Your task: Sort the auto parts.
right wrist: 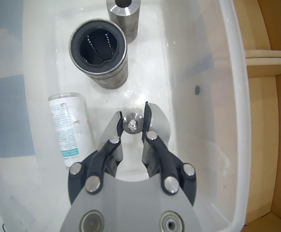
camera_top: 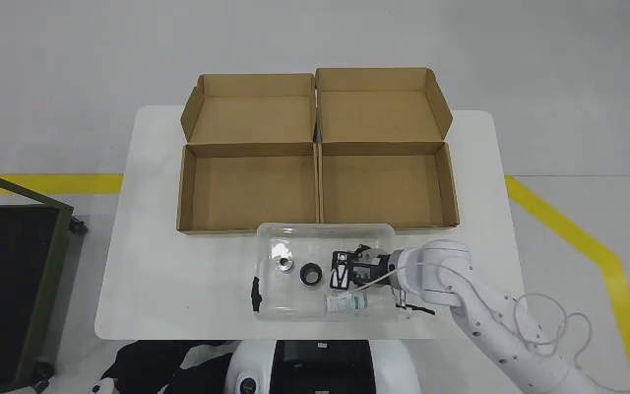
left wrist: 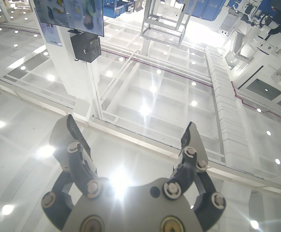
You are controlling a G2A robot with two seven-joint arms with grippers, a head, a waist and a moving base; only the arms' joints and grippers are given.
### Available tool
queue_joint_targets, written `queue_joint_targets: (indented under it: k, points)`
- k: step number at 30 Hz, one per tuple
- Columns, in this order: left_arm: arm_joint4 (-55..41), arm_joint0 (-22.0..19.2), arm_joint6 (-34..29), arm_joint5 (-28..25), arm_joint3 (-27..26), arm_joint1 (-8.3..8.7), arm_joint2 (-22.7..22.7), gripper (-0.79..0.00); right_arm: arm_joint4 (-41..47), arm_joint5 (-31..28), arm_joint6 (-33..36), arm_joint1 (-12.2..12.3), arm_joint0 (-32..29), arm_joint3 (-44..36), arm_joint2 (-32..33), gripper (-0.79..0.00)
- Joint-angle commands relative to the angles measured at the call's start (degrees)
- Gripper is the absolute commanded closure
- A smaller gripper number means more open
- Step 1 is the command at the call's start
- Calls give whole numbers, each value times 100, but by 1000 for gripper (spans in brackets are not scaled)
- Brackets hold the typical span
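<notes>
Auto parts lie in a clear tub [camera_top: 325,229] at the near edge of the white worktop [camera_top: 157,246], in front of two open cardboard boxes, one on the left [camera_top: 246,192] and one on the right [camera_top: 389,189].

Farthest left in the tub is a steel sleeve [right wrist: 124,17], standing on end. It is probably dense, rigid and smooth, so it is best taken across its straight sides. Just beside it stands a linear bearing [right wrist: 98,52], larger and likely the heaviest piece. Its round shell would want a wide, square grip at mid-height, clear of the ball tracks inside. Next comes a small polished stud [right wrist: 131,126], light but slick and round. It could twist or slip between the ribbed pads [right wrist: 147,116] unless it is held across its widest part. A white labelled bottle [right wrist: 69,129] lies on its side near it and is probably light plastic.

The left pincer [left wrist: 131,131] points up at the ceiling, spread wide and holding nothing. The right arm comes in from the worktop's near right corner and is bent leftward into the tub. The right pincer [right wrist: 132,118] is low over the tub floor and pinches the stud on both sides.
</notes>
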Motion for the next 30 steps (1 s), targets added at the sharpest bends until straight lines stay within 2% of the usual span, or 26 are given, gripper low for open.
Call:
queue_joint_targets:
  k: [1, 7, 13, 21, 25, 30]
  points:
    - [0, 0, 0, 0, 0, 0, 0, -785, 28, -84, 36, 11, -7, -80, 19, 0]
    - [0, 0, 0, 0, 0, 0, 0, -785, 122, -229, 261, 82, -120, -622, 234, 0]
    - [0, 0, 0, 0, 0, 0, 0, -785, 324, -286, -2, 173, -313, -1172, 681, 0]
    - [0, 0, 0, 0, 0, 0, 0, -785, 986, -588, -1464, 232, -540, -1308, 1265, 0]
    - [0, 0, 0, 0, 0, 0, 0, -785, 1030, -975, -2210, 222, -454, -1101, 1325, 0]
    - [0, 0, 0, 0, 0, 0, 0, -785, 923, -981, -3171, 150, -298, -879, 1226, 0]
